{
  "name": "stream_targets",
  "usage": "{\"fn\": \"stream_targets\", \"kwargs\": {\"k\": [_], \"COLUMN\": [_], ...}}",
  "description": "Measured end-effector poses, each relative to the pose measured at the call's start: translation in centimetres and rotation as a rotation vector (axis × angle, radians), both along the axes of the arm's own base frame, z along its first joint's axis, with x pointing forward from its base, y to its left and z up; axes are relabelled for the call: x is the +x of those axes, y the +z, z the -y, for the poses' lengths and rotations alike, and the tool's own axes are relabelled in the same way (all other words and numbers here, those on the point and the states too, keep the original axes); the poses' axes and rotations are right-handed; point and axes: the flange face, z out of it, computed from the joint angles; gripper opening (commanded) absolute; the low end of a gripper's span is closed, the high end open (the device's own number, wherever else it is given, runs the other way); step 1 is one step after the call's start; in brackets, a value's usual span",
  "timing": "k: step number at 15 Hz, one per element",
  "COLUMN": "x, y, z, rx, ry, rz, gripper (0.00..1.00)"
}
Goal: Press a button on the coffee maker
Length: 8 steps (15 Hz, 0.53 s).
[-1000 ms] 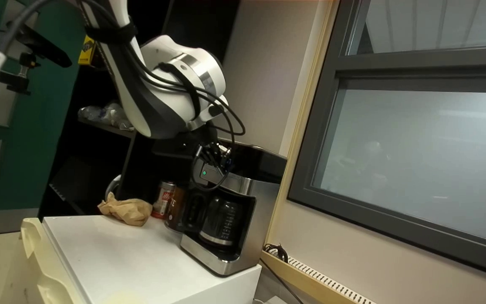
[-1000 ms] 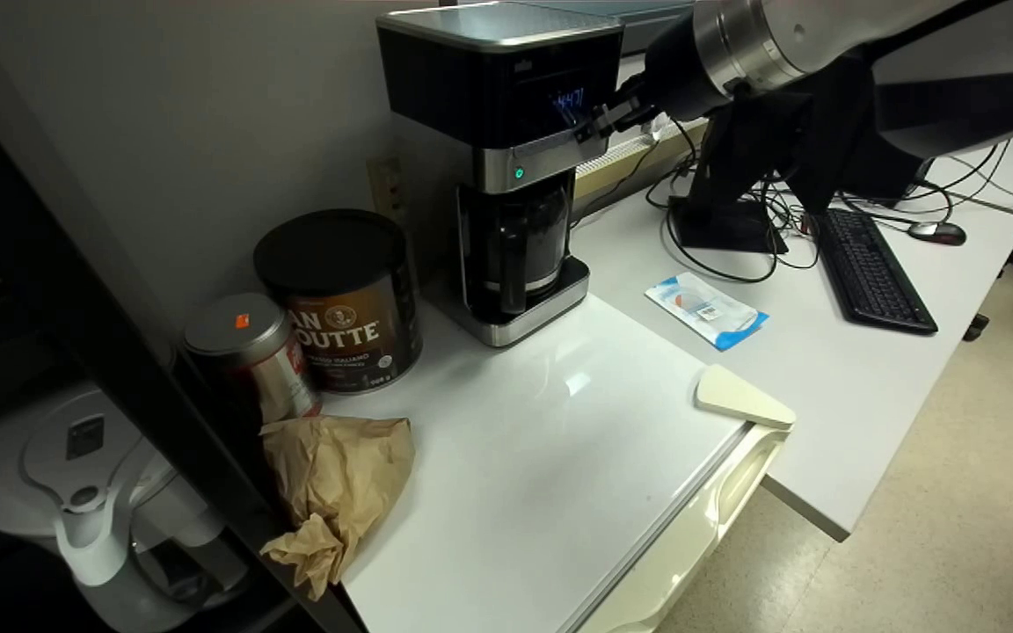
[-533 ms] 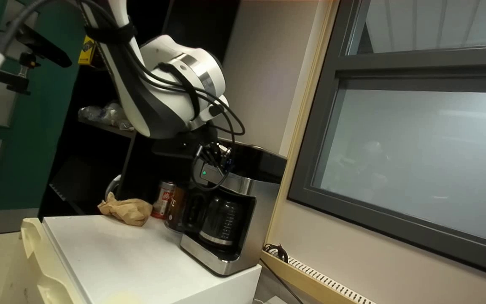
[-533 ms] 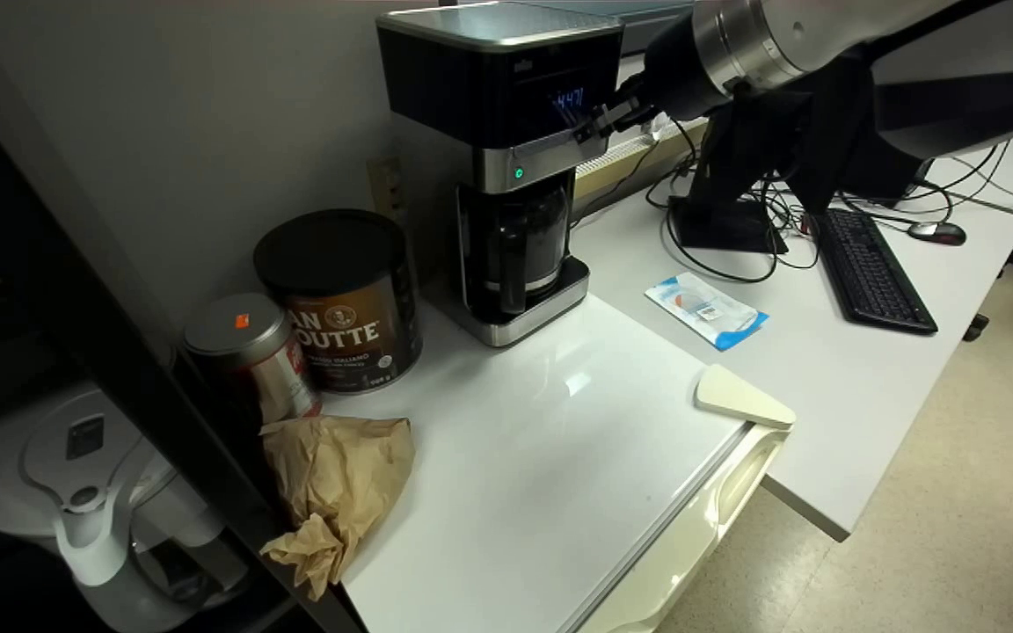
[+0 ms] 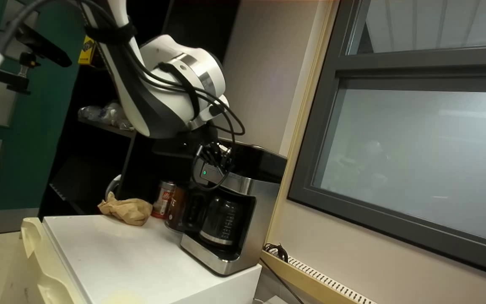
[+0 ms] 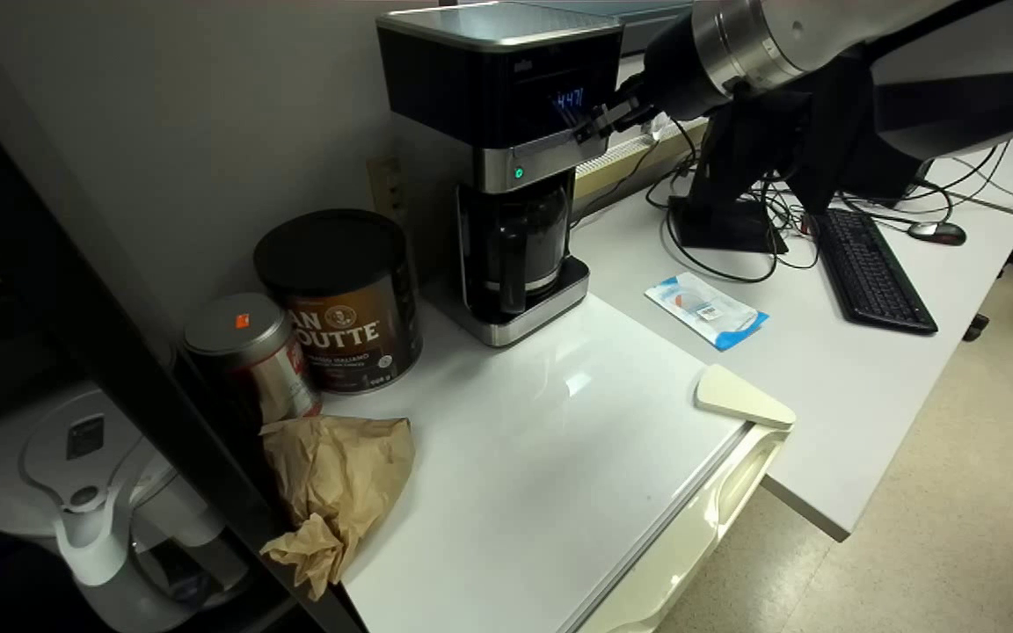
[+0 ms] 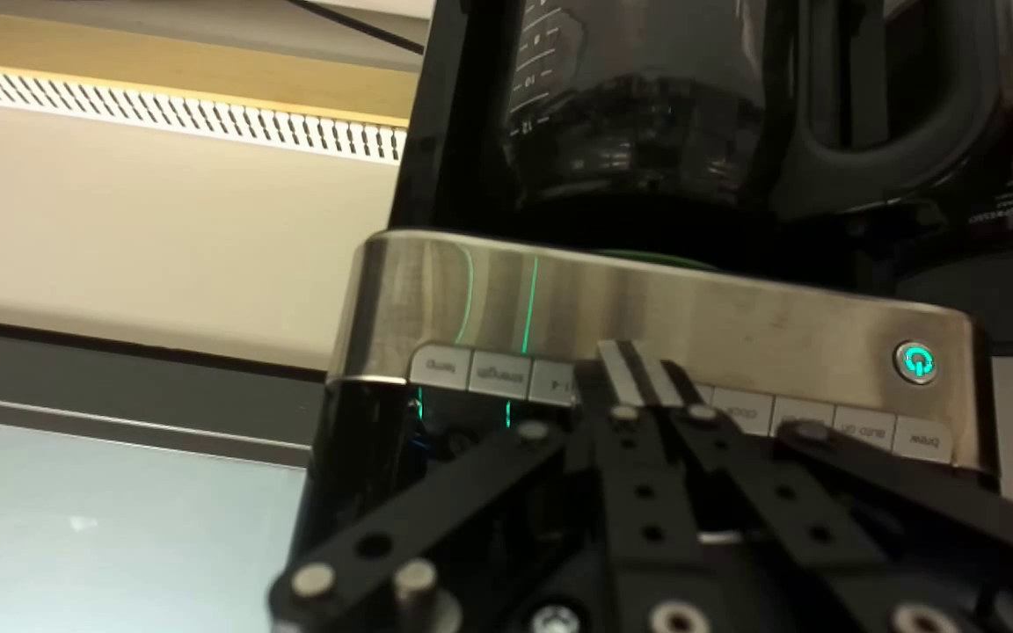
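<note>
"Gripper [image 7: 638,374] closed, its tips together and nothing between them, set at the front of the coffee maker [image 6: 489,105]."

"Where does the machine stand?"

"Upright on the white cabinet [image 6: 542,492], with the brown coffee can [image 6: 344,338] near its side."

"And which key is under the tips?"

"That one is hidden. They cover the row between the 1-4 key [image 7: 552,381], itself partly masked, and the clock key [image 7: 742,410]; whether they touch cannot be told. The brew key [image 7: 922,438] and the lit power button [image 7: 918,361] are well apart from them, toward one end of the control band [image 7: 735,325]."

"Is there anything to take hold of?"

"Probably nothing. A key calls for a blunt push, not a grip: joined tips square on its face, a short travel, then release. The metal around it looks slick and hard, so a slanted push might skid onto the neighbouring key."

"Could the machine move?"

"Its body seems rigid and heavy enough for a light press, but a long shove that high might rock it or slide it on the smooth top. The glass carafe [image 7: 638,105] is likely the fragile part; should it need lifting, its black handle [image 6: 513,272] would be the place to grasp, not the bowl."
</note>
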Motion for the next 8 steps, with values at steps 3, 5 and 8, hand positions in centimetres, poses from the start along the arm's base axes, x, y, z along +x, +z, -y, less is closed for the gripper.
{"fn": "stream_targets", "kwargs": {"k": [3, 5, 8], "x": [0.04, 0.05, 0.04], "y": [-0.02, -0.11, -0.33], "z": [0.04, 0.09, 0.15], "rx": [0.002, 0.003, 0.005], "ry": [-0.001, -0.003, -0.004], "rz": [-0.003, -0.005, -0.009], "gripper": [0.01, 0.01, 0.01]}}
